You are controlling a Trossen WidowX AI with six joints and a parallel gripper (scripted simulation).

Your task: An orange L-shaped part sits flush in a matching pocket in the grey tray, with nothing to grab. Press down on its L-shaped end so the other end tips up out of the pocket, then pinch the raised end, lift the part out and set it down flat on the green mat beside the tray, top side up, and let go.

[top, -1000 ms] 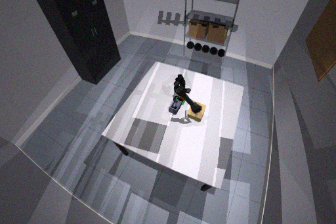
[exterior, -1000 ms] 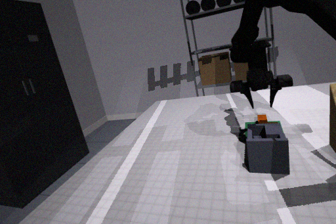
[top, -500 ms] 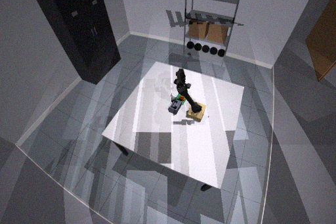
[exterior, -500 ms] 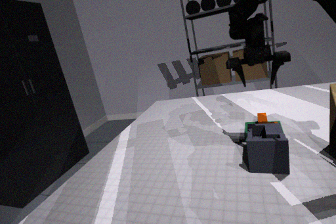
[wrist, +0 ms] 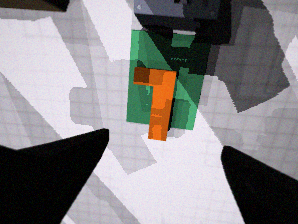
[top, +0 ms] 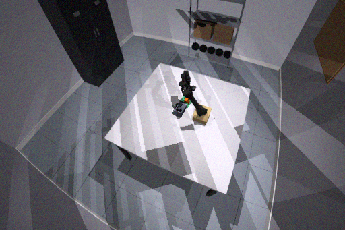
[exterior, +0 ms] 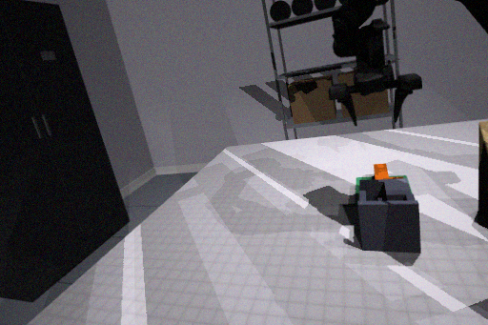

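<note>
From above, the bench [top: 215, 160] stands in the middle of a tiled floor, with a dark cabinet [top: 84, 28] off its far left corner and a shelf rack [top: 192, 11] beyond its far edge. The black arm [top: 193, 97] rises from a tan block [top: 201, 117] near the bench's centre and reaches toward the far left edge. Just left of the block sit the grey tray [top: 178, 108] and a sliver of the green mat [top: 187, 103], with the orange part [top: 186, 100] on it.

From the side, the pincer [exterior: 374, 109] hangs well above the bench, its two fingers spread wide with nothing between them. Below it the tray [exterior: 388, 223] shows an open pocket on top. Behind the tray, toward the far edge, lies the mat [exterior: 397, 177], and the orange part [exterior: 380, 171] rests there.

Looking down from the wrist, the two dark fingertips sit wide apart at the bottom corners. Between them, farther down, the orange part [wrist: 161, 102] lies flat on the green mat [wrist: 137, 95], its short foot pointing left and its long end overhanging the mat's near edge. The tray [wrist: 180, 15] is just beyond the mat.
</note>
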